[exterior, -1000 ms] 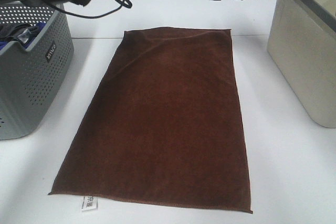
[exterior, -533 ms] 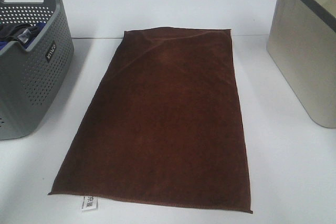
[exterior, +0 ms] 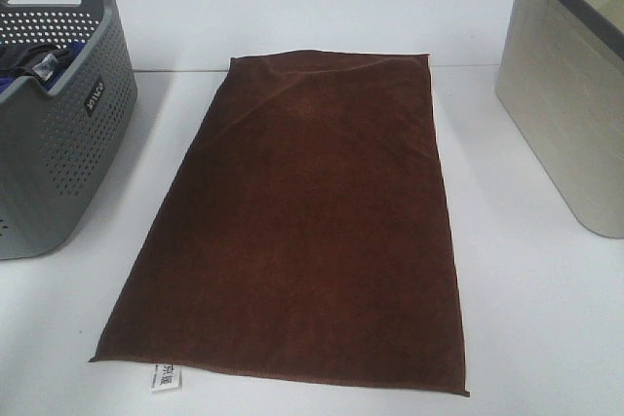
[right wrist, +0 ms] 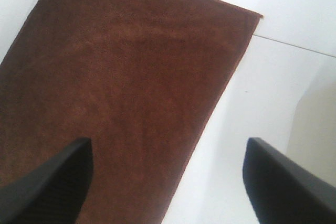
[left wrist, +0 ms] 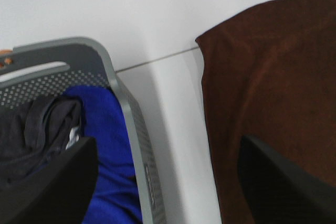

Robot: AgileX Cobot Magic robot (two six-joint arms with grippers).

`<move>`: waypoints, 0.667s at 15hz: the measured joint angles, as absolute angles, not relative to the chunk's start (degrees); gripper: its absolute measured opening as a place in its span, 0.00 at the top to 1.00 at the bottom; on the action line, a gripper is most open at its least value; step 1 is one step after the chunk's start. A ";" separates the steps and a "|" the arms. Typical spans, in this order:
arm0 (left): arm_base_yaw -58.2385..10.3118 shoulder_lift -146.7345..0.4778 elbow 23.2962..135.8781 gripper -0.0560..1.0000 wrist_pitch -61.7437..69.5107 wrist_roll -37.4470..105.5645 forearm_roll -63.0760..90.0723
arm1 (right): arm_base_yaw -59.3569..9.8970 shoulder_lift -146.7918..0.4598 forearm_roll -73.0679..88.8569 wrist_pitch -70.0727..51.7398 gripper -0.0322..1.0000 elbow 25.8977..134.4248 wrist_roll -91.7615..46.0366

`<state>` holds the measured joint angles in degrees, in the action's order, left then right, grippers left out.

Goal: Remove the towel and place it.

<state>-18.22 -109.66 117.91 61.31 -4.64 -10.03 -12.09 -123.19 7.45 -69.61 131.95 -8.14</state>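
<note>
Both arms have lifted clear of the overhead view; the towel lies flat mid-table, released. Left fingers wide above the grey laundry basket, right fingers wide over the towel's far corner. Placement looks done, I think.

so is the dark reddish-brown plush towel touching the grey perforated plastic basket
Apart. The exterior high view shows a strip of bare white table between the dark reddish-brown plush towel and the grey perforated plastic basket; the left wrist view shows the same gap.
</note>
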 joint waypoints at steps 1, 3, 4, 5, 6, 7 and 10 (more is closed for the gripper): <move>-18.22 -109.32 117.91 0.27 64.74 -5.33 -10.31 | -12.09 -122.67 7.45 -69.67 0.24 131.95 -8.14; -18.22 -108.98 117.91 0.27 69.16 -6.53 -11.52 | -12.09 -120.49 7.45 -69.67 0.24 131.55 -8.14; -18.22 -108.12 117.28 0.27 69.21 -6.82 -12.32 | -12.09 -119.06 7.45 -69.67 0.24 130.46 -8.14; -18.22 -106.74 115.85 0.27 69.27 -6.93 -12.95 | -12.09 -117.34 7.45 -69.73 0.24 129.09 -8.14; -18.22 -104.79 114.02 0.27 69.33 -7.05 -13.46 | -12.09 -115.16 7.39 -69.73 0.24 126.51 -8.14; -18.22 -100.55 109.49 0.27 69.33 -7.05 -13.64 | -12.09 -111.73 7.39 -69.73 0.24 122.61 -8.14; -18.22 -90.58 97.17 0.27 69.33 -8.08 -13.69 | -12.09 -103.76 7.39 -69.67 0.24 111.27 -8.14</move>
